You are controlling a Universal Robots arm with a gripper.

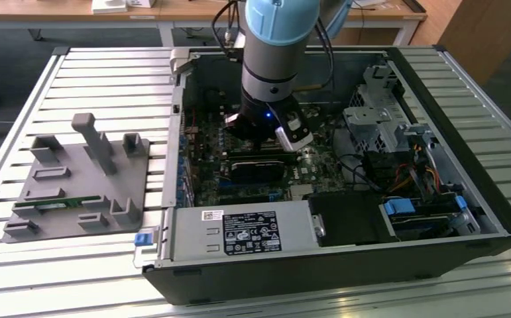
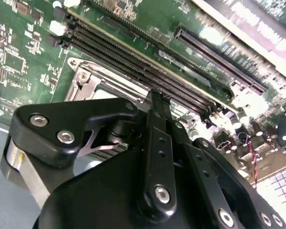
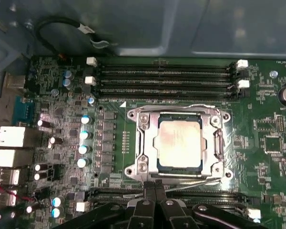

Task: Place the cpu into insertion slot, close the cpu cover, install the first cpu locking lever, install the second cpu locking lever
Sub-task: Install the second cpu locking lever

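At the cpu cover's edge, the end effector hangs pinched narrow over the cpu.

- The computer case lies open on the slatted table, with the holder tray beside it on the exterior view's left
- The circuit board lies flat inside the case
- The cpu sits in the insertion slot, with the cpu cover apparently down around it
- Four memory slots run side by side along one edge of the socket
- The gripper sits at the opposite edge, touching or just above a locking lever
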